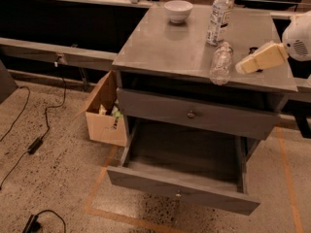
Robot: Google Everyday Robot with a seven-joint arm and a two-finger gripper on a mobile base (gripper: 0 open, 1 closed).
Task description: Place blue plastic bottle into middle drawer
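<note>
The blue plastic bottle (218, 15) stands upright at the back of the grey cabinet top (165, 47); it is clear, with a white cap and a blue-and-white label. A smaller clear bottle without a label (221, 63) lies in front of it near the top's front edge. My gripper (246, 65), cream-coloured, hovers over the cabinet top just right of the small bottle and to the front right of the blue bottle, holding nothing that I can see. The middle drawer (180, 194) is pulled far out below, and its long tray looks empty.
A white bowl (178, 10) sits at the back left of the top. The drawer above, with a taller front panel (194, 115), is pulled out a little. A small dark object (252, 50) lies behind the gripper. An open cardboard box (103, 115) stands left of the cabinet. Cables run across the floor at left.
</note>
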